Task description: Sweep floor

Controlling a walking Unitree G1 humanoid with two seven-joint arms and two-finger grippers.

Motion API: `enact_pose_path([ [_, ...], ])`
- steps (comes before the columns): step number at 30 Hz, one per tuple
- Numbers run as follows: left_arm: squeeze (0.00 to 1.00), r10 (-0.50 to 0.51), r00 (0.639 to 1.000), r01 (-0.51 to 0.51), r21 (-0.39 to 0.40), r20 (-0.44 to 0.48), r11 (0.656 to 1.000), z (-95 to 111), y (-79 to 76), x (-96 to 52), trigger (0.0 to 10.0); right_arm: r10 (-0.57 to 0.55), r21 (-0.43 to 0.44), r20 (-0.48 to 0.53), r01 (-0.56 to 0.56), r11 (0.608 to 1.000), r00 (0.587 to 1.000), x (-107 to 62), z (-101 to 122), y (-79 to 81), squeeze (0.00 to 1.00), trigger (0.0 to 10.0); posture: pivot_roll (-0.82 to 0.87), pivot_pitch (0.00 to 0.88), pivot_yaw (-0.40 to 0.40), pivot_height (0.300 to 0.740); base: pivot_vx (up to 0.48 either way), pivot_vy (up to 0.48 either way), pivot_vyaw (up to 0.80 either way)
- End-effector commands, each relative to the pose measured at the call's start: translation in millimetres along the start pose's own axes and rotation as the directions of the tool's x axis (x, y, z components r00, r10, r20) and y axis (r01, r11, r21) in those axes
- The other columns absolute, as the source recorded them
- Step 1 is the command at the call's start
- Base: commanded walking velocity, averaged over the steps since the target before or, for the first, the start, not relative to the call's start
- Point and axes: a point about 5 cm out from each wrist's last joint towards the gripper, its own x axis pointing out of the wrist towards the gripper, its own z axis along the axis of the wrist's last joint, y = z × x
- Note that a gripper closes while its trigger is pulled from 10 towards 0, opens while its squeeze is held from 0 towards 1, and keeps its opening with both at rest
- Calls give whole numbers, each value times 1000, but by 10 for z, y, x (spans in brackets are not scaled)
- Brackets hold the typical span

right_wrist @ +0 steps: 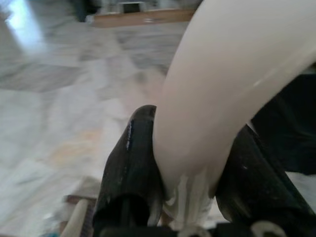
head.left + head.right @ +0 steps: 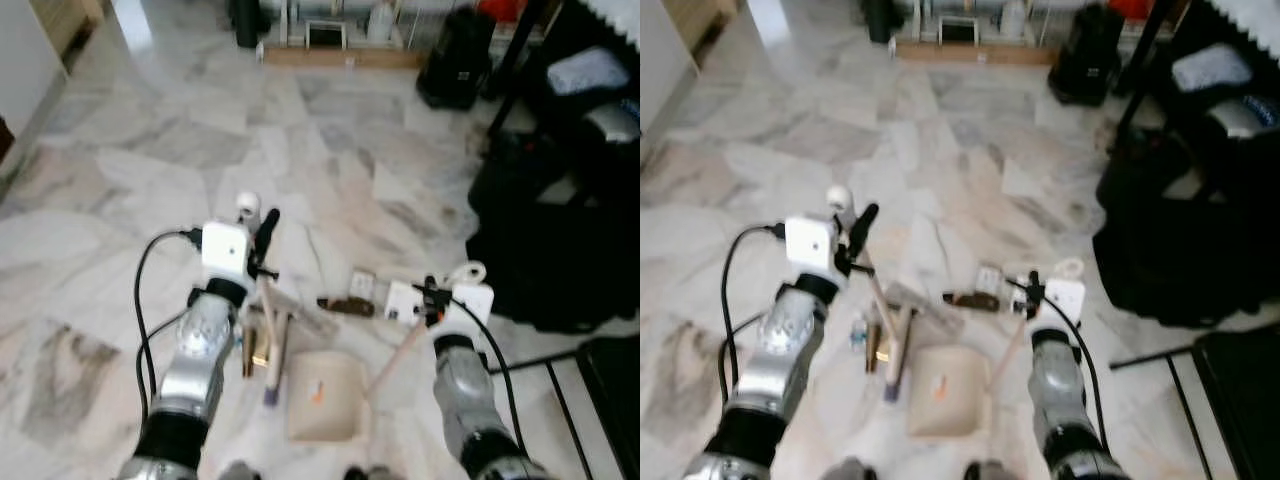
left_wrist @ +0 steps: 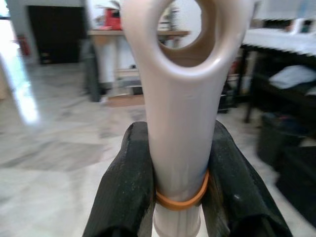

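Observation:
My left gripper (image 2: 264,238) is shut on the cream brush handle (image 3: 181,113), which has a hole at its end and an orange band by the fingers (image 3: 127,187). The handle slants down to the brush head (image 2: 268,345) on the marble floor. My right gripper (image 2: 432,297) is shut on the pale dustpan handle (image 1: 232,74). The beige dustpan (image 2: 325,398) lies flat on the floor between my arms, just right of the brush head. Small litter lies beyond the pan: a dark scrap (image 2: 350,306) and white pieces (image 2: 362,284).
Black bags and dark furniture (image 2: 560,230) crowd the right side. A black metal frame (image 2: 605,375) lies at the lower right. A black bag (image 2: 455,60) and a low wooden shelf (image 2: 340,55) stand at the back. Open marble floor (image 2: 150,170) stretches left and ahead.

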Motion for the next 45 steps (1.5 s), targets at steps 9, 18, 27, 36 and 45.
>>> enact_pose_path([
  [9,0,-18,996,18,10,84,1000,185,-70,67,10000,-10,10,-34,10,1000,999,-34,-70,-29,0,10000,30,169,-22,740,0,0,0],
  [18,0,-19,996,19,-6,85,1000,180,-125,47,10000,-10,-1,-40,10,1000,999,-32,-75,-35,0,10000,32,170,-27,740,0,0,0],
  [27,0,-5,998,5,1,64,1000,137,-92,23,10000,-11,-15,-41,10,1000,999,-32,-77,-36,0,10000,31,169,-28,740,0,0,0],
  [36,0,14,998,-15,22,61,1000,121,-65,7,10000,-5,-20,-43,5,1000,999,-34,-80,-31,0,10000,30,168,-29,740,102,0,0],
  [45,0,17,998,-19,28,59,999,117,-56,6,10000,6,-34,-48,-7,999,999,-36,-88,-11,0,10000,31,167,-30,740,333,0,0],
])
